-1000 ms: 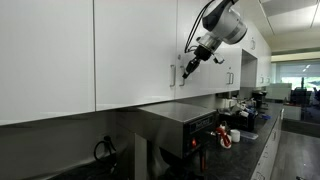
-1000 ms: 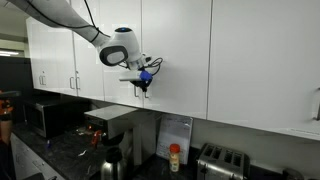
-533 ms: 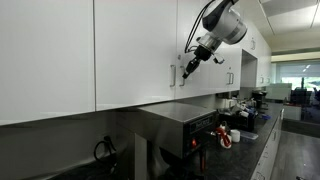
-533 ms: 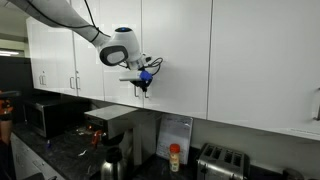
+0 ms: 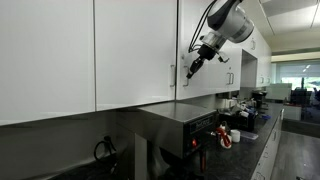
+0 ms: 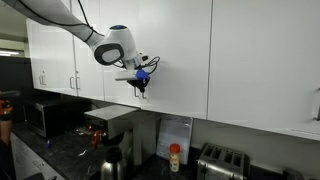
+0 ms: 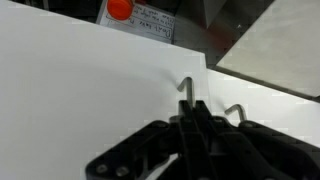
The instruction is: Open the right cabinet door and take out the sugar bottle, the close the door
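The right cabinet door (image 6: 176, 55) is a plain white panel and looks flush or barely cracked in both exterior views (image 5: 210, 45). My gripper (image 6: 143, 88) (image 5: 191, 69) is at the slim silver handle (image 7: 185, 90) near the door's left edge. In the wrist view the gripper (image 7: 197, 112) is shut, with the handle bar running in between the fingertips. The neighbouring door's handle (image 7: 235, 112) is just beside it. The sugar bottle is hidden behind the doors.
Below the cabinets runs a dark counter. A red-capped yellowish bottle (image 6: 174, 157) (image 7: 120, 8), a toaster (image 6: 222, 160), a steel coffee machine (image 6: 108, 125) and a microwave (image 6: 45, 115) stand on it. More appliances crowd the far counter (image 5: 228, 132).
The wrist and gripper have shifted a few pixels away from the cabinet face, staying shut at the handle. The door has hardly moved.
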